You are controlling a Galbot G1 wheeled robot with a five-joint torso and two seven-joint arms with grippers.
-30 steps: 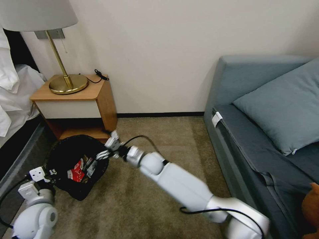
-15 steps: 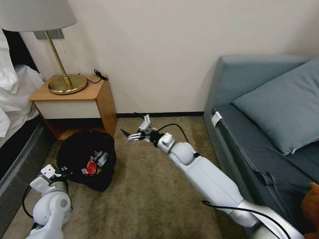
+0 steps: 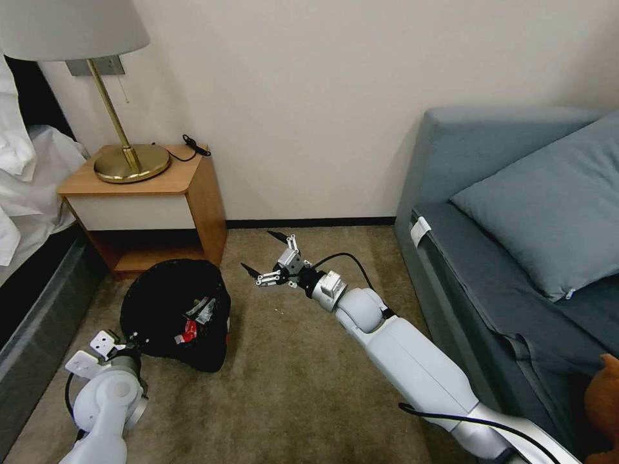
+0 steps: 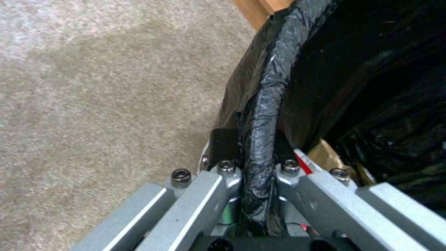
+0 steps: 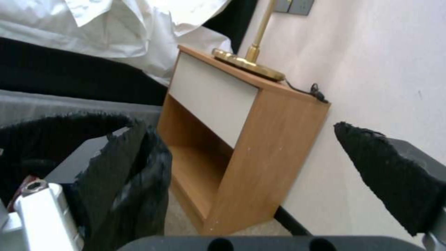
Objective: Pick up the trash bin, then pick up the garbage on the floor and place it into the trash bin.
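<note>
On the carpet, beside the nightstand (image 3: 155, 200): the trash bin (image 3: 177, 316) sat tilted, its mouth turned toward the robot, close to the wooden cabinet.
Left gripper (image 4: 258, 170): clamped tight on the bin's rim, one finger outside and one inside the bag-covered edge — the black liner was pinched between them.
Right gripper (image 3: 269, 254): poised over carpet to the right of the bin, jaws spread wide and holding nothing.
Garbage (image 3: 193, 322): it lay inside the bin; a red-and-white packet and a pale, shiny scrap showed in the head view, and a bit of brown paper in the left wrist view.
Step in hand, as a judgement: the right arm looked to be between pieces, free for the next pickup.
Doing it well: the left grip should stay firm on the rim with the mouth kept upward enough that nothing spills — and the right arm should swing clear of the liner.
Counts: one bin, two grippers, at least three pieces visible in the bin; a small pale scrap could be made out on the visible carpet.
</note>
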